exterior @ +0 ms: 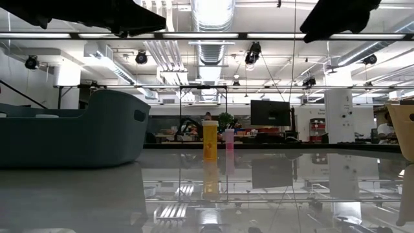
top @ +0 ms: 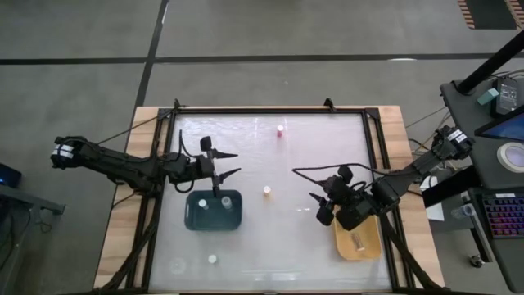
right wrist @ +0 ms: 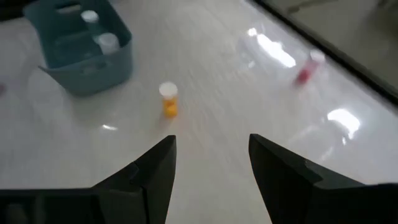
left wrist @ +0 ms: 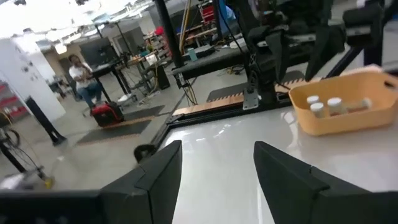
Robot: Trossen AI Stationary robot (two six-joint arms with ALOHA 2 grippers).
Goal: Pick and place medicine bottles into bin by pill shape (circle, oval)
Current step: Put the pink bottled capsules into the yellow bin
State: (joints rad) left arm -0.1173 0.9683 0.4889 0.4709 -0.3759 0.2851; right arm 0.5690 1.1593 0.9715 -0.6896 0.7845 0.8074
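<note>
My left gripper [top: 237, 162] hovers open and empty just beyond the far edge of the dark teal bin [top: 214, 210], which holds two white-capped bottles [top: 225, 201]. My right gripper [top: 319, 208] is open and empty too, above the table beside the yellow-orange bin [top: 359, 236]; that bin holds a few bottles [left wrist: 336, 104]. An orange bottle [right wrist: 168, 99] stands upright on the table between the two bins, ahead of my right gripper's fingers. A pink bottle [top: 280, 131] stands near the far edge. A white-capped bottle [top: 212, 259] stands near the front edge.
A black frame [top: 270, 109] rims the white table. A loose dark cable [top: 304, 170] runs from the right arm over the table's middle. There is bare surface between the bins and across the far half. People and workbenches show in the room beyond.
</note>
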